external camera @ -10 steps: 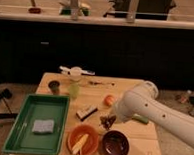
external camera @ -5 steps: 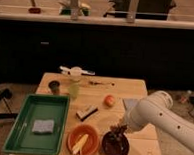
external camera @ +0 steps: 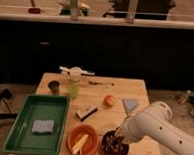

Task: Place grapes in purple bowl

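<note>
Glossy purple bowl [external camera: 105, 149]; claw [external camera: 118, 137] above.

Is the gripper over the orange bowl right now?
No, the gripper is over the purple bowl; the orange bowl sits beside it.

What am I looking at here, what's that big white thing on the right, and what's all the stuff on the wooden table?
The white thing is a robot arm reaching in from the right. This is one camera view, looking down at the table from the front. The arm ends in a two-finger gripper, which is down over the purple bowl at the front edge of the wooden table. Dark grapes sit in that bowl right under it.

Left of that is an orange bowl with yellow sticks in it, then a green tray holding a blue-grey sponge. Further back are a round red-orange fruit, a small dark cup and a pale green bottle.
</note>
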